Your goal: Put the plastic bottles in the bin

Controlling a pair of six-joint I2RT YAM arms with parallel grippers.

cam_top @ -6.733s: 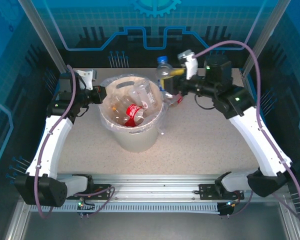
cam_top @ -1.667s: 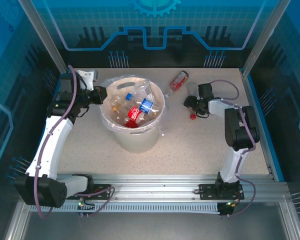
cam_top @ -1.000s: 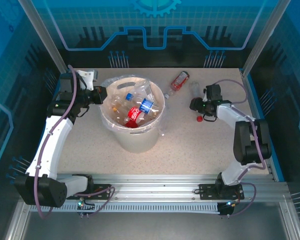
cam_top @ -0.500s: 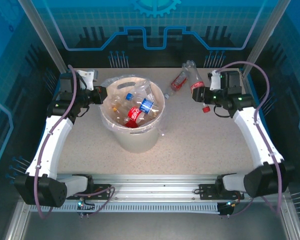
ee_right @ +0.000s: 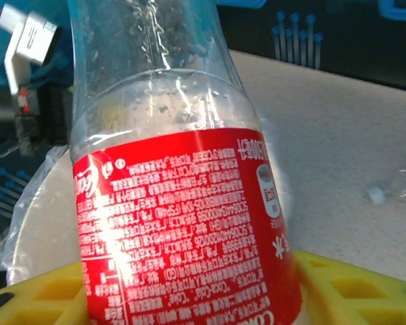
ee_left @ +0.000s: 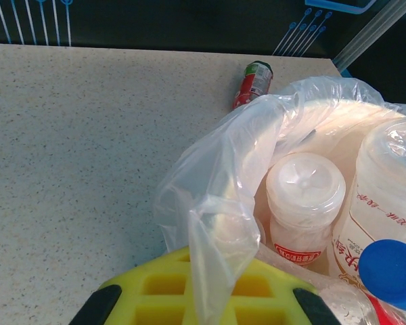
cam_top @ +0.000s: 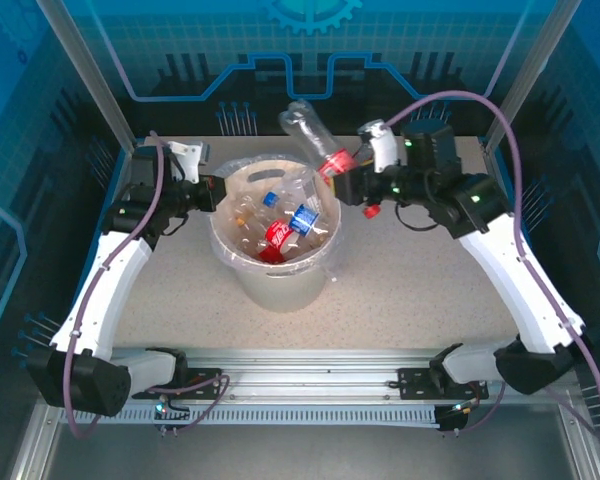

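The cream-white bin (cam_top: 280, 285) with its clear liner stands left of centre and holds several plastic bottles (cam_top: 280, 228). My left gripper (cam_top: 218, 192) is shut on the bin's left rim; the liner (ee_left: 220, 223) is bunched between its yellow fingers (ee_left: 149, 298). Inside sit an upturned clear bottle (ee_left: 304, 196) and a blue cap (ee_left: 392, 271). My right gripper (cam_top: 352, 183) is shut on a clear bottle with a red label (cam_top: 332, 160) and red cap (cam_top: 372, 211), tilted over the bin's far right rim. That label (ee_right: 183, 230) stands between the right gripper's (ee_right: 189, 301) yellow fingers.
A small red-labelled bottle (ee_left: 252, 82) lies on the table beyond the bin, near the back edge. The speckled tabletop (cam_top: 430, 290) stretches right and in front of the bin. Blue enclosure walls (cam_top: 310, 70) stand close behind.
My right arm has carried the red-labelled bottle up and left, from the back right of the table to above the bin's rim. The bin and left gripper have shifted slightly right.
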